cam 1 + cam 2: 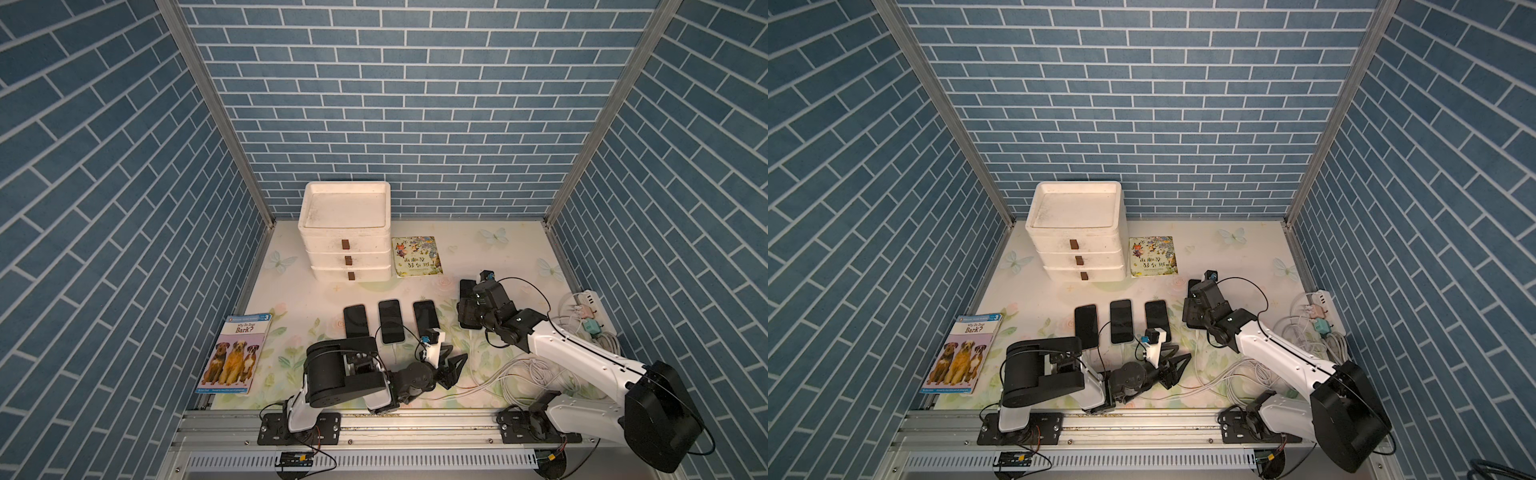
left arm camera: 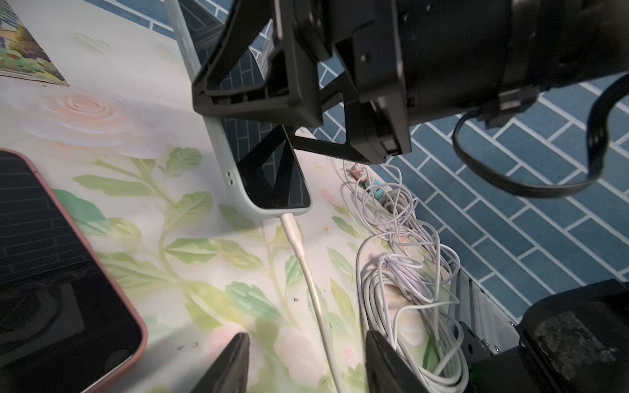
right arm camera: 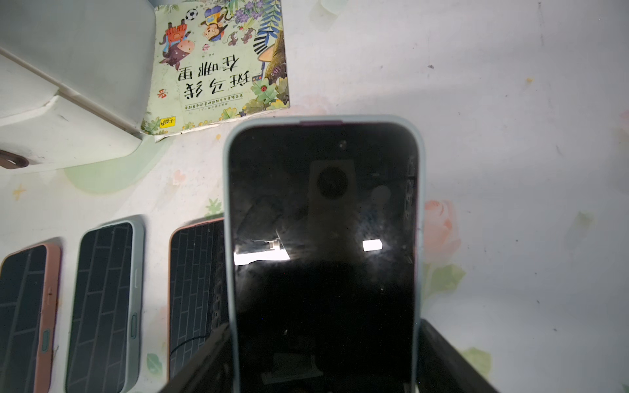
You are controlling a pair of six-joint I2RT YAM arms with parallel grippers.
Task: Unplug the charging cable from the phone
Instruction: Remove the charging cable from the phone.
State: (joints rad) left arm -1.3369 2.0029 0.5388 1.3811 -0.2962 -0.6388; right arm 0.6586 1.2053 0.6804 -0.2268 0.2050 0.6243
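Right of the phone row (image 1: 390,320), the right fingers (image 3: 204,367) clamp the phone (image 3: 323,238) by its sides; its cable (image 2: 306,272) is still plugged in and runs between the left fingers (image 2: 231,364), which stand half open, gripping nothing; the pull remains

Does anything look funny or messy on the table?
Yes. The dark phone in a pale green case isn't lying flat like the three phones in a row: the right claw holds it tipped up, with its white charging cable still plugged in. A messy tangle of white cords lies heaped nearby.
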